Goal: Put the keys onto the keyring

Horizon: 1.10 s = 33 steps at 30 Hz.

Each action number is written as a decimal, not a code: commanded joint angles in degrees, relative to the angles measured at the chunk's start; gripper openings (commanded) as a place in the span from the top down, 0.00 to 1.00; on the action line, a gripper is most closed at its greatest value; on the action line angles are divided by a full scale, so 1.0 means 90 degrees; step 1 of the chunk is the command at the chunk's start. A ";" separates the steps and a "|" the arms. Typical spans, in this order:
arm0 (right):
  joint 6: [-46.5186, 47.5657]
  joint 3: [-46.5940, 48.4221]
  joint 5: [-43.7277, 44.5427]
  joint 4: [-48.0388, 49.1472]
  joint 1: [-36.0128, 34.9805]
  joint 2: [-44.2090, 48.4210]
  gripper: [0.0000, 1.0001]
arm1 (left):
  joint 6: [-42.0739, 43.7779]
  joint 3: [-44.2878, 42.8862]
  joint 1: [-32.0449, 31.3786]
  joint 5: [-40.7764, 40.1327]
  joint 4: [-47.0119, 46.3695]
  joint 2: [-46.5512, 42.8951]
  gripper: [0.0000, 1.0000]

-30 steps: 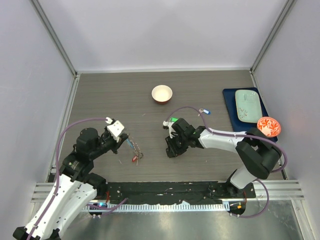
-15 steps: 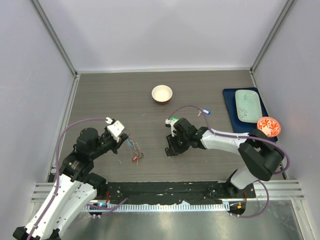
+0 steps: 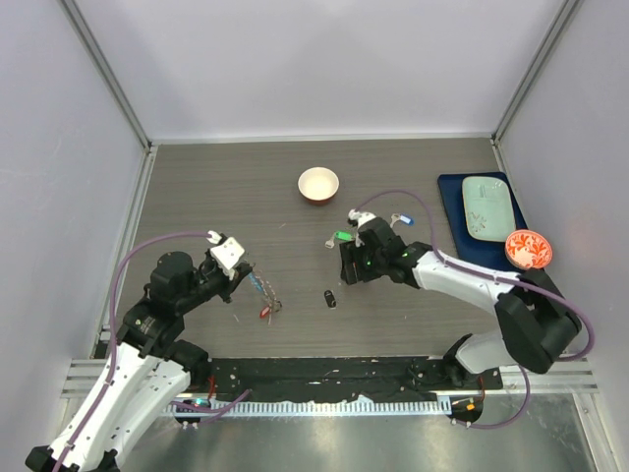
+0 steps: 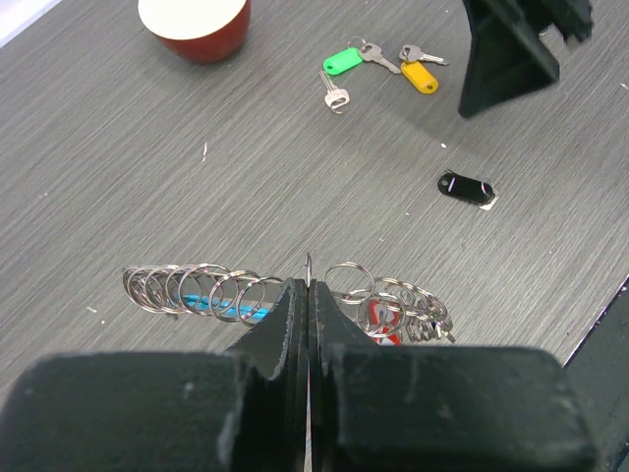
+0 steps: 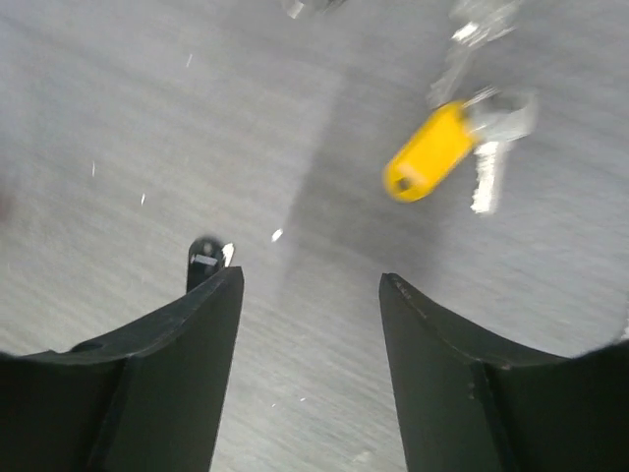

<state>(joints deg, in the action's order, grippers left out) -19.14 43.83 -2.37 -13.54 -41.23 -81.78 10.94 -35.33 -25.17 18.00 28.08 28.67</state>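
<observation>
L tool (image 4: 308,295) is shut tight on the thin wire of the keyring (image 4: 197,290), at the left side of the counter (image 4: 147,167). Small rings sit in 2 bunches, 1 on each side of the tool. A blue tag (image 4: 201,304) shows by the left bunch & a red tag (image 4: 378,315) by the right one. R tool (image 5: 310,295) is wide & holds nothing; it hangs over the middle of the counter. The yellow key (image 5: 432,147) & the black key (image 4: 467,187) lie on the counter, apart from each other. The green key (image 4: 344,62) lies just beside the yellow one, w/ a plain key (image 4: 335,96) near it. A white bowl (image 3: 318,184) sits farther back.
</observation>
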 commanded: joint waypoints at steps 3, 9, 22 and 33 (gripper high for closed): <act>-0.0120 0.0529 0.1395 0.0108 0.0362 0.0629 0.22 | -0.0005 -0.0049 -0.0006 0.0012 -0.0278 -0.0187 1.00; 0.0017 0.0842 0.1816 0.0049 0.0568 0.0347 0.09 | -0.0063 -0.0059 -0.0006 -0.0017 -0.0287 -0.0236 1.00; -0.1233 0.1301 0.2451 0.0313 0.0587 -0.0884 0.39 | -0.0112 -0.0059 -0.0006 -0.0027 -0.0327 -0.0343 1.00; -0.1575 0.1897 0.2422 0.0137 0.0587 -0.1958 0.57 | -0.0132 -0.0049 -0.0006 0.0031 -0.0346 -0.0363 1.00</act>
<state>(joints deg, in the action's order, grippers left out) -30.89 57.95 17.93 -13.06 -36.07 -97.91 10.66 -35.31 -25.15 17.58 28.10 26.11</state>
